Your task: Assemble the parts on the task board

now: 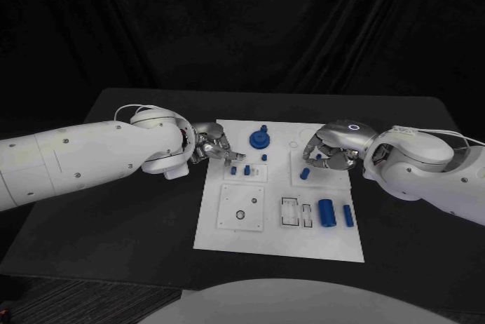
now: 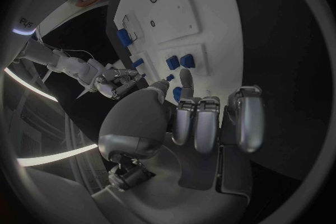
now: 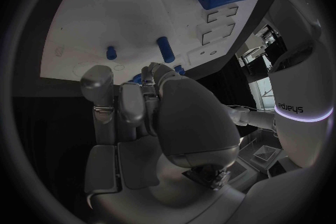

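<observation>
The task board [image 1: 281, 229] lies in the middle of the black surface [image 1: 121, 233], its near edge toward the bottom of the frame. On its nearer half, at right of centre, two blue cylinders lie side by side: a thick one [image 1: 326, 212] and a thinner one [image 1: 347, 215]. Left of them sit two small framed slots [image 1: 297, 212], and further left a square plate with a ring mark [image 1: 240, 207].

Further back, the two hands flank the board's middle band. The left arm enters from the left edge of the frame, and the left hand [image 1: 215, 147] hangs over the board's left margin with its fingers curled downward; in the left wrist view they bend in over the board's edge with nothing between them. Just beside it stand two short blue pegs [image 1: 240, 170], close together, with one smaller peg [image 1: 263, 157] a little behind.

The right arm comes in from the right edge. The right hand [image 1: 325, 150] hovers over the board's right side, fingers bent down; I cannot tell whether they hold anything. One blue peg [image 1: 305, 173] stands just in front of it.

Farthest back, near the board's top edge, sits one blue knobbed part [image 1: 262, 137].
</observation>
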